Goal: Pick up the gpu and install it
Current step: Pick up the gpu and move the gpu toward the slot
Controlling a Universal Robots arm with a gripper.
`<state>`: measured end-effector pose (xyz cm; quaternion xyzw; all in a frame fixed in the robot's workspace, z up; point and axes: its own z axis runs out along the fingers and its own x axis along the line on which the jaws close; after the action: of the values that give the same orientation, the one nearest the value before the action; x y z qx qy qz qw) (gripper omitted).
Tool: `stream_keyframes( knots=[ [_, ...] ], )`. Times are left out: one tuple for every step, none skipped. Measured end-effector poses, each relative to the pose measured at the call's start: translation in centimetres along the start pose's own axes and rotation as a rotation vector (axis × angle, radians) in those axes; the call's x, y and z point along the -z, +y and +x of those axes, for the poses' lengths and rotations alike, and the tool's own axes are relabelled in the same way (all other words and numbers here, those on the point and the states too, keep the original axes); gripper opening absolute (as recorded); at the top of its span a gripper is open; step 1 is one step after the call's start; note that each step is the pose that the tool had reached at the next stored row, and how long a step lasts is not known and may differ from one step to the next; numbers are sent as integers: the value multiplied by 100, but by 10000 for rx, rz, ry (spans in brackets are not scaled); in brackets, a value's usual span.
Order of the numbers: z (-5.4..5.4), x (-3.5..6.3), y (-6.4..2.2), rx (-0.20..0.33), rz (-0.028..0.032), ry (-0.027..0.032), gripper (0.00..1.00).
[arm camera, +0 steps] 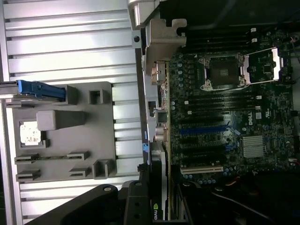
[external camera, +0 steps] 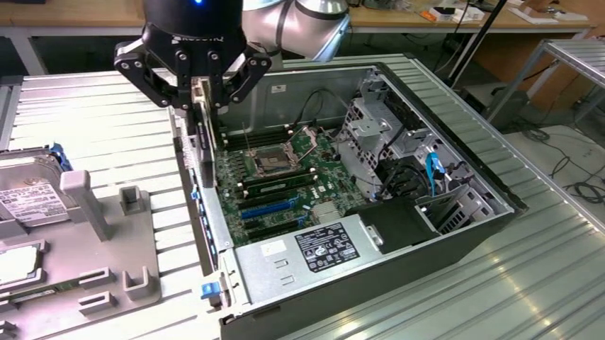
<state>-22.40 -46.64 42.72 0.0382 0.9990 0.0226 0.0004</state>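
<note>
My gripper hangs over the open computer case, above its wall on the exterior view's left, and is shut on the gpu. The card is dark and thin, seen edge-on, and reaches down beside the motherboard without touching the slots. In the wrist view the gpu runs lengthwise from my gripper out to its silver bracket, lying along the motherboard edge. The blue expansion slot has nothing in it.
A grey parts fixture sits on the slatted metal table at the exterior view's left, with a hard drive on it. Inside the case are a power supply, a drive cage and loose cables.
</note>
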Motion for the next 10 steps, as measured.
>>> stream_keyframes(
  knots=[
    [-35, -1, 3, -1, -1, 2, 27],
    [-71, -1, 5, -1, 0, 5, 27],
    [-103, -1, 8, -1, 0, 8, 27],
    [-126, -1, 10, 0, 0, 10, 27],
    [-148, -1, 11, 0, 0, 12, 27],
    [-176, -1, 13, 0, 0, 15, 27],
    [-223, -1, 16, -2, 1, 21, 27],
    [-269, -1, 20, -2, 1, 26, 27],
    [-305, -1, 22, -1, 3, 31, 27],
    [-357, -2, 26, -1, 1, 34, 27]
  ],
)
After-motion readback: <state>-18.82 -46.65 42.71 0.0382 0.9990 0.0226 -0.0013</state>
